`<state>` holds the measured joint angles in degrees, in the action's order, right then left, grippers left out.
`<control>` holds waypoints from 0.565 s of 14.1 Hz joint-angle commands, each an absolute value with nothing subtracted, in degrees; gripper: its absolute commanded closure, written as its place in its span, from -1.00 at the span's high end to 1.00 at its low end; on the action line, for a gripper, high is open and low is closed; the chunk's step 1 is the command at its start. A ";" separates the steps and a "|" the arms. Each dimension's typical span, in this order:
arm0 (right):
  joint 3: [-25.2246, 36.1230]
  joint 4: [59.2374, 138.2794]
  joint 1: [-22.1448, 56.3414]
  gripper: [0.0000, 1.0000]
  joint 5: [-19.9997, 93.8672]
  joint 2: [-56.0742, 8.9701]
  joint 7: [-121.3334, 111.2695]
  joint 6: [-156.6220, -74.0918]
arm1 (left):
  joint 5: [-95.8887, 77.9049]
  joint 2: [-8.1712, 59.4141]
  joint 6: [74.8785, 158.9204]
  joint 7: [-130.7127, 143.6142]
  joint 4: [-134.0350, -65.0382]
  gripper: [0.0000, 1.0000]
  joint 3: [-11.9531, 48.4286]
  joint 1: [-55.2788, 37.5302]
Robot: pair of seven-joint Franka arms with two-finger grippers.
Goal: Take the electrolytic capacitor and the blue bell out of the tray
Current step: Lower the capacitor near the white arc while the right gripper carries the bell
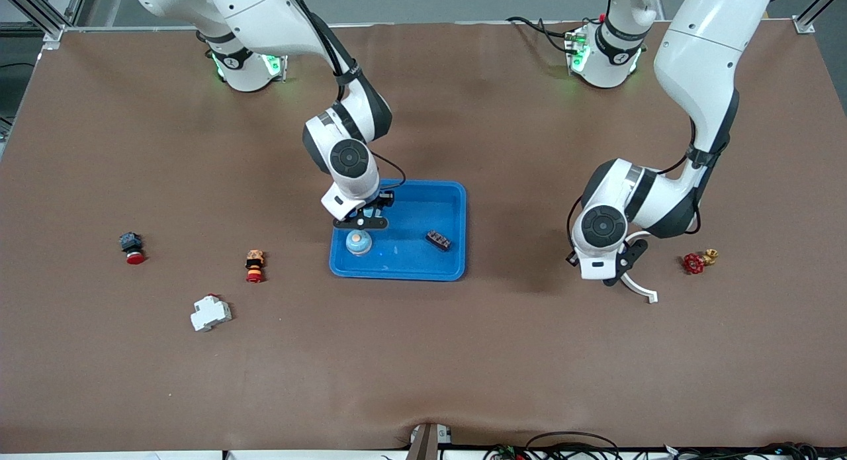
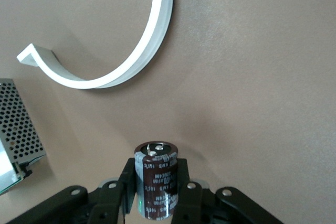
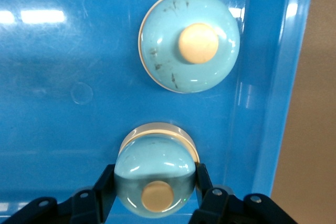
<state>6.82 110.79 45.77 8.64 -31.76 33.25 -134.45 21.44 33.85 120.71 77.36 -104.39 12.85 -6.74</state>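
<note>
The capacitor [image 2: 156, 179] is clamped upright in the left gripper [image 2: 156, 203], over bare table [image 1: 423, 354] toward the left arm's end, above a curved white strip [image 2: 126, 51]. The bell [image 3: 155, 174] is gripped by the right gripper [image 3: 152, 198] over the blue tray [image 1: 456, 202], beside a second bell [image 3: 189, 40] sitting inside it

In the front view the left arm's wrist hides the capacitor [image 2: 155, 179]. A perforated metal box [image 2: 16, 137] and a white curved strip [image 2: 131, 51] are cut off by the left wrist view's edge. The tray [image 3: 283, 77] overruns the right wrist view.
</note>
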 commanded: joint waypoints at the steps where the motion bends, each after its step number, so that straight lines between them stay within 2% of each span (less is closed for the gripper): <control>1: 7.21 110.92 46.67 -0.67 9.32 -31.73 33.93 -135.09 | 23.99 34.10 122.08 76.99 -104.50 -1.00 13.10 -6.24; 4: 7.21 110.66 46.76 -0.76 9.32 -31.55 33.93 -134.65 | 26.27 35.59 123.92 76.99 -103.97 -1.00 13.01 -4.14; 6: 7.29 110.74 46.76 -0.76 9.40 -30.50 33.93 -133.95 | 26.11 35.77 124.37 77.17 -103.28 -0.78 13.09 -4.30; 7: 7.29 110.66 46.76 -0.75 9.32 -29.45 33.93 -132.21 | 25.93 35.68 124.37 77.17 -103.18 -0.44 13.10 -4.31; 8: 7.38 110.65 46.58 -0.75 9.32 -27.27 33.66 -130.01 | 25.67 35.60 124.37 77.34 -103.01 0.08 13.10 -4.31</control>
